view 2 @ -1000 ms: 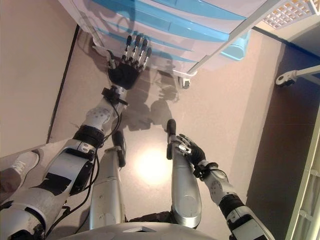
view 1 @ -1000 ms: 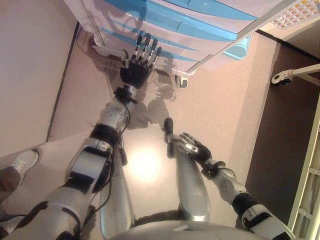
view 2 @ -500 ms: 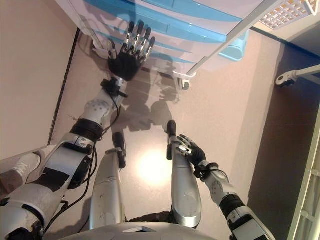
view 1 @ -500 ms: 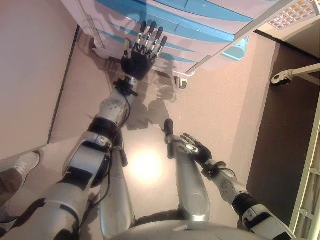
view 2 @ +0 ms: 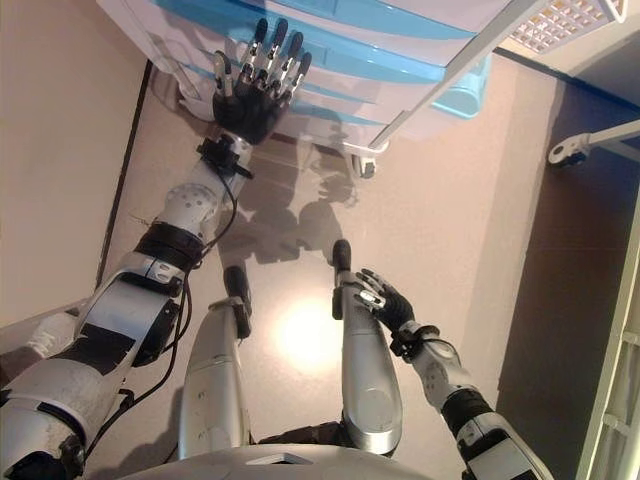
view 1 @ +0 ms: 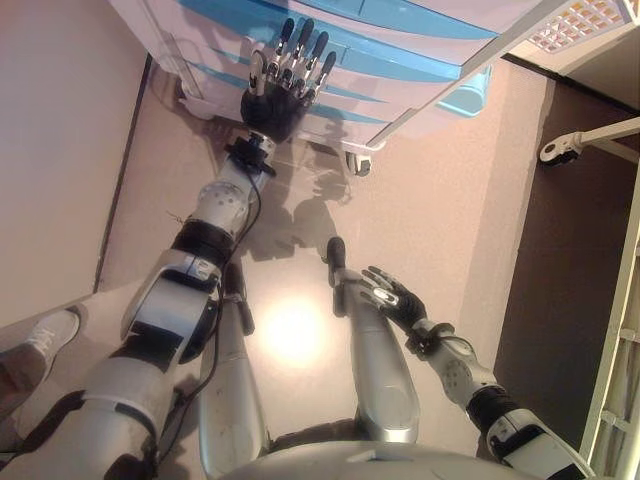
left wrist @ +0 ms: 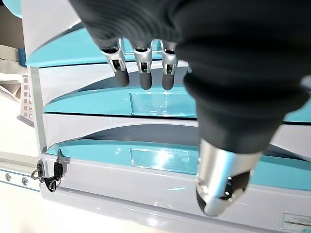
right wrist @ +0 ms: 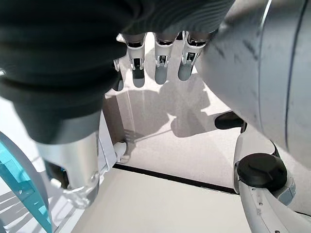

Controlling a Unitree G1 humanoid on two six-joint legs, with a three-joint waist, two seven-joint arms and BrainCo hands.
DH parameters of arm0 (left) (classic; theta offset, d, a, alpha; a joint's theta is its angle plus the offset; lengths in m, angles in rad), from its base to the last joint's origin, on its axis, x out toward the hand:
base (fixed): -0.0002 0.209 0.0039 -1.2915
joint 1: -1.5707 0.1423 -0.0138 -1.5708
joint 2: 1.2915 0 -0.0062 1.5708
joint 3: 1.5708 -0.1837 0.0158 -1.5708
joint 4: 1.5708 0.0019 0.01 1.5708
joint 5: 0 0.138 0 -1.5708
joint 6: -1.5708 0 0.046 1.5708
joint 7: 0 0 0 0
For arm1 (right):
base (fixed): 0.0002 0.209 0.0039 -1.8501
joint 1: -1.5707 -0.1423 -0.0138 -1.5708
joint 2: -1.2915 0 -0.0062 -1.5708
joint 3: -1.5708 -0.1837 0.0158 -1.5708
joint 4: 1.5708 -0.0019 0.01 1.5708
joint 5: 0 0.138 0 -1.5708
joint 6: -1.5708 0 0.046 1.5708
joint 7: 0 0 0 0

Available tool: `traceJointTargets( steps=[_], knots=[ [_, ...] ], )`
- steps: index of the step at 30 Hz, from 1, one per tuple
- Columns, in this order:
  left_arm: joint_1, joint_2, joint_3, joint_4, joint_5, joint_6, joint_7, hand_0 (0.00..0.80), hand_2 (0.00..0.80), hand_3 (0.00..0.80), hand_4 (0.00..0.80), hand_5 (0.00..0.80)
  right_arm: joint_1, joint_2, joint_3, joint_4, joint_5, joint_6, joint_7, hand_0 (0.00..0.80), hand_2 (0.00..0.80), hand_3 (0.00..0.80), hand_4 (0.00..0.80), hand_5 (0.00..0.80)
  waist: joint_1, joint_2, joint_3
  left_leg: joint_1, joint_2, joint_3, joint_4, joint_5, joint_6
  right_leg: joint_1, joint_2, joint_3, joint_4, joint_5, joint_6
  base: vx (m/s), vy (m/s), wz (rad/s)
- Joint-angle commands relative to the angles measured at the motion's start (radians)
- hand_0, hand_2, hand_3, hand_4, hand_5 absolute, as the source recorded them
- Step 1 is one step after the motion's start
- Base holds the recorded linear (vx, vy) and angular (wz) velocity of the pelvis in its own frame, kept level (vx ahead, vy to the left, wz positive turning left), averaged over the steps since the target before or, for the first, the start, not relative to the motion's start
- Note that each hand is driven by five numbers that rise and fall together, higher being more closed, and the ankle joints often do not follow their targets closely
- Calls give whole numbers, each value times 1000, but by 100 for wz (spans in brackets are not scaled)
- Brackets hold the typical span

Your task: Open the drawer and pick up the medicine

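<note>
Risk notes, view by view. Left eye view: left hand (view 1: 277, 95) is reaching out, fingers straight and spread, dark tips lying over the front of a low drawer (view 1: 330, 45) on the white and blue cabinet (view 1: 400, 60). All drawers are looking closed; medicine is not showing anywhere, so presumably it is sitting inside one of them. Right hand (view 1: 392, 297) is hanging low and idle, well apart from the cabinet, fingers loosely apart, holding nothing.

Right eye view: cabinet is standing on small wheels (view 2: 365, 168) on the floor (view 2: 440, 200). Likely trouble: a pull could be rolling the whole cabinet along instead of sliding the drawer.

Left wrist view: fingers (left wrist: 144, 73) are hanging straight in front of the curved blue drawer fronts (left wrist: 160, 104), not hooked on any edge. Fronts look smooth and shallow, so fingertips may be slipping off, or catching the wrong drawer since the fronts are stacked closely.

Right wrist view: fingers (right wrist: 160, 65) relaxed, only floor beyond them.
</note>
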Motion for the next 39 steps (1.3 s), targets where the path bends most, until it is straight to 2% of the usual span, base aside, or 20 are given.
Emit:
traceJointTargets(
  steps=[1,5,19,39],
  knots=[
    [-59,-9,9,-79,-6,-5,2,0,0,0,0,0,87,-59,42,-24,19,-8,14,0,0,0,0,0,16,34,-24,10,-15,45,-32,-41,20,24,39,-15,84,-96,-26,9,2,-4],
    [-45,-13,0,-49,-15,-10,52,0,0,0,0,0,80,-61,43,-30,14,0,5,0,0,0,0,0,15,40,-21,9,-17,44,-31,-39,20,21,39,-13,88,-98,-27,2,11,-6],
    [-23,13,15,95,-44,19,23,0,0,0,0,0,78,-69,55,-34,19,2,4,0,0,0,0,0,10,43,-19,9,-15,51,-26,-39,18,15,41,-12,100,-106,-26,0,0,0],
    [-50,26,24,139,-78,9,46,0,0,0,0,0,85,-74,60,-39,23,1,5,0,0,0,0,0,-2,38,-21,7,-11,55,-11,-49,20,7,48,-1,110,-107,-24,1,0,-1]
  ],
)
